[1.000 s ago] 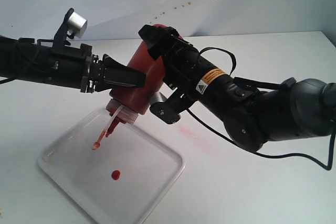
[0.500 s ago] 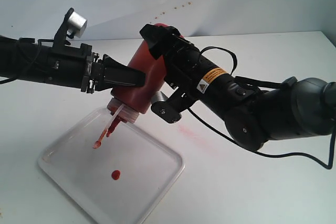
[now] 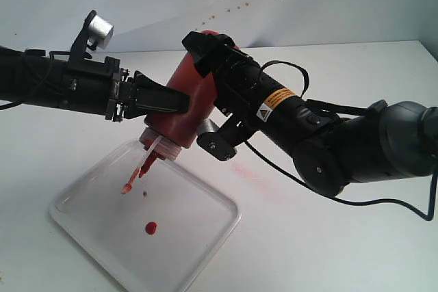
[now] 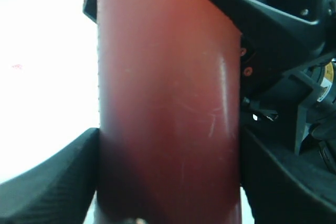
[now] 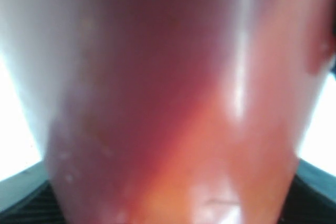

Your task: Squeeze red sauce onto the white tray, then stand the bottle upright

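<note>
The left gripper (image 3: 176,102) and right gripper (image 3: 209,98), jaws wide, each clamp the bottle (image 3: 186,76), holding it tilted nozzle-down in the air above the white tray (image 3: 220,204), where a round blob of red sauce (image 3: 150,228) lies.

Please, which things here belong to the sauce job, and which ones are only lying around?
Part of the job:
- bottle, tilted nozzle-down over the tray
- left gripper and right gripper, both gripping it
- red sauce, one blob in the tray
- white tray

Just there:
- pinkish smear on the table
- brown spots on the backdrop
</note>
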`<move>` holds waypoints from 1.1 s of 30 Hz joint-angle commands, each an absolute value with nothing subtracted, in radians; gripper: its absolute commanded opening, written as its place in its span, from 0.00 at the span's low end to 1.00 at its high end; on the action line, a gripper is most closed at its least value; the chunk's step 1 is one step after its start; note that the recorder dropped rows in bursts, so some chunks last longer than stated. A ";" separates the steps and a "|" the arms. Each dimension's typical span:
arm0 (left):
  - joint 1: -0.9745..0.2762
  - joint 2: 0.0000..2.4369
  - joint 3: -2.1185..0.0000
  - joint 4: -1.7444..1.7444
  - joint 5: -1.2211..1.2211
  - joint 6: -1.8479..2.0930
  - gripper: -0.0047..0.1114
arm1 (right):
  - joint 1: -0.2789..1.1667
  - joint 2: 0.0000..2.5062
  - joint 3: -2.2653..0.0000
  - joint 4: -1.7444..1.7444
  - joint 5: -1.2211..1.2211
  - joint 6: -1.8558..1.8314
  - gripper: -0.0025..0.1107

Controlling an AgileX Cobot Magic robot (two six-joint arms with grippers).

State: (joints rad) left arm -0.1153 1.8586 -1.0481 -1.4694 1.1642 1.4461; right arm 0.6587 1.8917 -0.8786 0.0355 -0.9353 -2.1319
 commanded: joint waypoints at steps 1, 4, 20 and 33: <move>-0.120 1.852 -1.055 -1.478 1.211 1.460 0.04 | 0.649 1.881 -0.886 0.060 -0.953 -2.143 0.02; -0.120 1.852 -1.055 -1.478 1.211 1.460 0.04 | 0.649 1.881 -0.886 0.060 -0.953 -2.143 0.02; -0.118 1.850 -1.055 -1.486 1.190 1.472 0.78 | 0.649 1.881 -0.886 0.107 -0.907 -2.141 0.02; -0.050 1.849 -1.055 -1.630 1.167 1.466 0.81 | 0.650 1.881 -0.886 0.145 -0.887 -1.788 0.02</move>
